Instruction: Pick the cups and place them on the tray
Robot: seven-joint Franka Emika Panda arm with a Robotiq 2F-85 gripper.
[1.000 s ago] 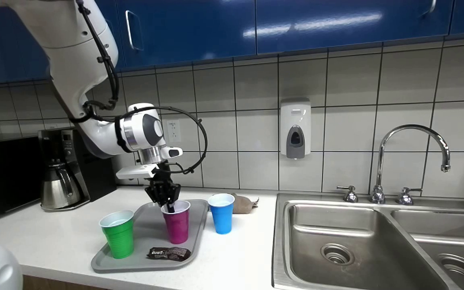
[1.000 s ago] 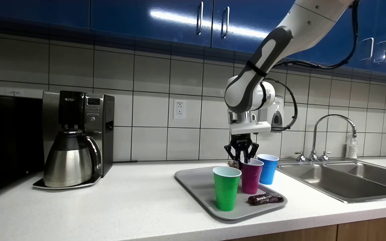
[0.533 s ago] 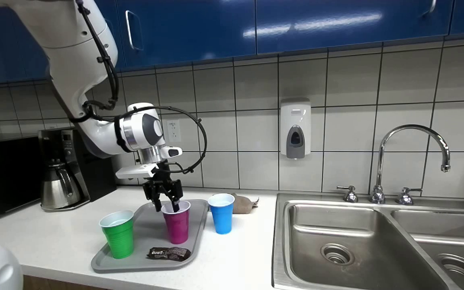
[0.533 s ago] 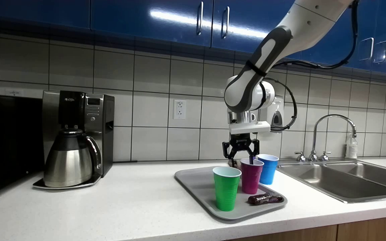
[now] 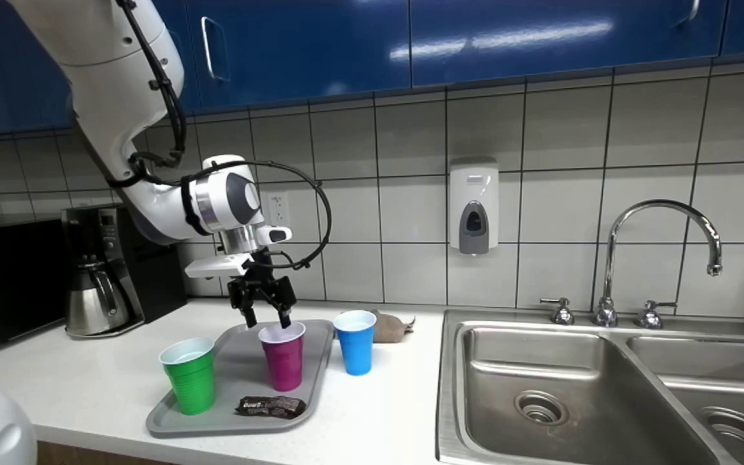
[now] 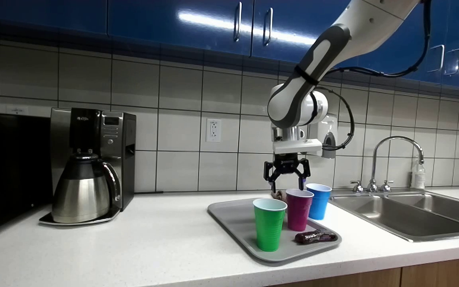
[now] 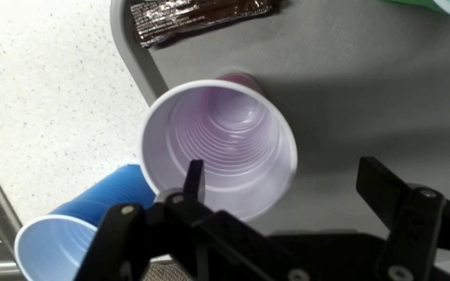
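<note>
My gripper [image 5: 268,323] is open and holds nothing, just above the magenta-purple cup [image 5: 283,365] in both exterior views. That cup stands upright on the grey tray [image 5: 237,365]. In the wrist view one finger [image 7: 195,177] shows over the cup's mouth; the opposite one is off to the side, above bare tray. The green cup [image 6: 269,229] also stands upright on the tray, near its front edge. Beside the tray, on the counter, is the blue cup [image 5: 356,349], upright and close to the purple one.
A dark wrapped bar [image 5: 272,407] lies on the tray's front part. Behind the blue cup sits a brown soft object [image 5: 390,328]. The steel sink [image 5: 446,387] is farther along the counter, and a coffee maker [image 6: 94,167] stands against the wall.
My gripper has spread its fingers and let go of the purple cup's rim, then risen slightly so that its fingertip has come out of the cup. The cups have stayed in place.
</note>
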